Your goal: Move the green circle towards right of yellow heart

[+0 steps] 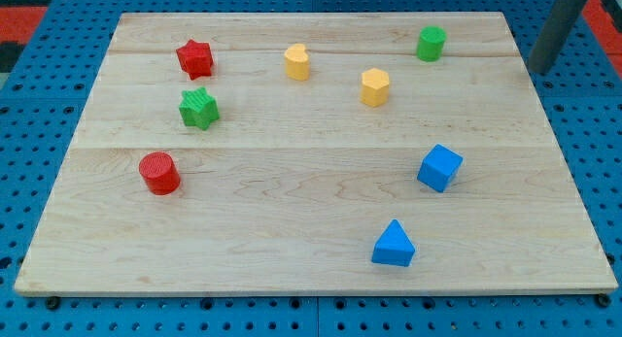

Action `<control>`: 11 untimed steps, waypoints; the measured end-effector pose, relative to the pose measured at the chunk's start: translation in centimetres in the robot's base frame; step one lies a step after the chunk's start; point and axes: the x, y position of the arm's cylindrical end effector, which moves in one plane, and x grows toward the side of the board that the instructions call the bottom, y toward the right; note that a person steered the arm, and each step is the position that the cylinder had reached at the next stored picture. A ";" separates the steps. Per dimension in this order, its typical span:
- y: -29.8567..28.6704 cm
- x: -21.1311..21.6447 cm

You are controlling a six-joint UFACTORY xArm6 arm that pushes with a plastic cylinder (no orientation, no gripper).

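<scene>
My tip point(540, 71) sat at the view's top right, just off the right edge of the wooden board point(292, 240), over the blue pegboard point(593, 104). The rod ends plain: no jaws, nothing to clench or release, and it touched no block.

The green circle point(431, 43) stood to the view's left of my tip, a little higher in the frame, near the board's top edge. It was the closest block to the tip, though clearly apart from it.

The yellow heart point(296, 61) lay farther to the view's left of my tip, well beyond the green circle, along the same top band of the board. A yellow hexagon point(374, 86) sat between the two, slightly lower in the view.

Below and left of my tip: a blue cube point(439, 167), then a blue triangle point(393, 245) lower still.

Far left of my tip, well apart: a red star point(194, 57), a green star point(198, 108) just beneath it, and a red circle point(158, 172) lowest of the three.

All blocks stood separate, none touching another.
</scene>
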 end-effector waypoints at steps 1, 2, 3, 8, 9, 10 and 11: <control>-0.5 -0.9; -2.3 -2.4; -5.3 -2.7; -9.2 -6.3; -9.2 -6.4; -9.2 -6.4; -12.0 -6.4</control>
